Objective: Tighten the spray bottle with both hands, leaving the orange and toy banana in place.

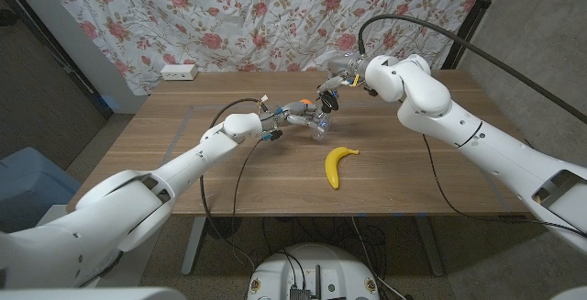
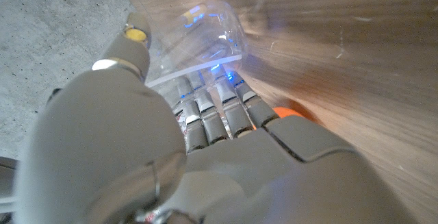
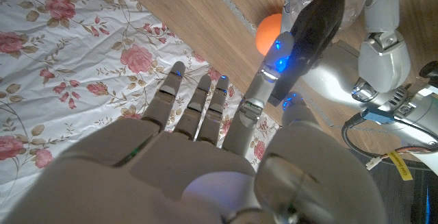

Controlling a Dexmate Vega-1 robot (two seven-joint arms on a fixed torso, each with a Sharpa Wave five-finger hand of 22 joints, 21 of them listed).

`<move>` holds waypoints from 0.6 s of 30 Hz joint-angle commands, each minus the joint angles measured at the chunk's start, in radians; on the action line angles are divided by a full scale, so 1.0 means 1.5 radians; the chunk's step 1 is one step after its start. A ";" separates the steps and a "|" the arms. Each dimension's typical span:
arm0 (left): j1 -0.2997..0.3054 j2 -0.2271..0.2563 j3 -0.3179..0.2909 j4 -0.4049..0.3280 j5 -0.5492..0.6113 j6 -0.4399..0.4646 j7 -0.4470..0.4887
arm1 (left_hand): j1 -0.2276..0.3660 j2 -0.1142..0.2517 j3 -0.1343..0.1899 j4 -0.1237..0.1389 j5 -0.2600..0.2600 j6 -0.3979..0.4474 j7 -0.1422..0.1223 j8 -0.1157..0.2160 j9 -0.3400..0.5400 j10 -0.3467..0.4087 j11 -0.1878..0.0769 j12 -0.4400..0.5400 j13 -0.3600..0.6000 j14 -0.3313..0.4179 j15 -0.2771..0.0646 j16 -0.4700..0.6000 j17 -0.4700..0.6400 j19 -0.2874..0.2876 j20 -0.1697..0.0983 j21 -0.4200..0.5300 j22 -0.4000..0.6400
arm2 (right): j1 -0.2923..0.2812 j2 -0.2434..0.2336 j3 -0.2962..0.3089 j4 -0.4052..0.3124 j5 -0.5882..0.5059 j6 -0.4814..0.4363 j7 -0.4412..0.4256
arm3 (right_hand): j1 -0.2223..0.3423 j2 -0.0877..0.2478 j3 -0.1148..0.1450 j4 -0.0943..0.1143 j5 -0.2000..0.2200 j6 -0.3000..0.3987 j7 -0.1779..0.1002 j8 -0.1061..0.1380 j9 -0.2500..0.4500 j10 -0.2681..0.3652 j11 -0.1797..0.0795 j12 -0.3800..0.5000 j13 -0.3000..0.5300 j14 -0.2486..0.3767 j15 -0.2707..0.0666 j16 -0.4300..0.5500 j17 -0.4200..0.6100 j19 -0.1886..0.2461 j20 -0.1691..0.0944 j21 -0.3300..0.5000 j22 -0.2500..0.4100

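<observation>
Hidden: the orange [image 1: 295, 107] is mostly covered by the left hand in the head view; a sliver of it shows beside the knuckles in the left wrist view, and a rounded part past the bottle's top in the right wrist view.
Hard to make out: the clear spray bottle [image 1: 320, 127] is small and half masked by fingers in the head view; its body is blurred in the left wrist view.
Left hand [image 1: 286, 116]: fingers [image 2: 220, 111] wrapped round the bottle's clear body, thumb on the near side of it; holds the bottle near the table's middle.
Right hand [image 1: 334, 89]: thumb and one finger pinch the black spray head [image 3: 311, 27]; the other fingers [image 3: 195, 104] reach out straight, touching nothing.
Spray bottle: held between both hands, tilted; whether its base touches the wooden table [image 1: 413, 167] cannot be told.
Toy banana [image 1: 337, 163]: lies on the table near the bottle, toward the robot, apart from both hands.
Backdrop: floral cloth [image 1: 275, 16] behind the table; white power strip [image 1: 179, 72] at the far left corner.
</observation>
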 commanded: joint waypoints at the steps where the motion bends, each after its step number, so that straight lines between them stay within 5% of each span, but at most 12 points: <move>1: 0.015 0.003 -0.009 -0.013 -0.010 0.000 0.016 | -0.001 0.094 0.011 0.009 0.004 0.078 -0.021 0.091 0.001 0.061 -0.047 0.002 0.002 0.005 -0.096 0.000 0.003 0.005 -0.035 0.001 0.002 | -0.008 0.020 -0.006 0.003 -0.022 -0.033 0.007 | 0.018 0.004 0.005 -0.009 0.006 0.010 0.010 0.005 -0.002 0.009 0.001 -0.002 0.002 0.007 -0.027 0.006 -0.001 0.004 -0.003 0.002 0.004; 18: 0.018 -0.004 -0.015 0.006 -0.020 -0.017 0.019 | -0.002 0.094 0.011 0.009 0.004 0.081 -0.021 0.094 0.001 0.063 -0.050 0.001 0.004 0.007 -0.095 -0.001 0.003 0.005 -0.034 0.000 0.002 | -0.023 0.051 -0.009 -0.005 -0.046 -0.124 0.011 | 0.061 0.001 0.025 -0.022 0.022 0.029 0.032 0.015 -0.017 0.027 0.006 -0.008 0.002 0.024 -0.028 0.011 -0.005 0.010 -0.003 0.001 0.004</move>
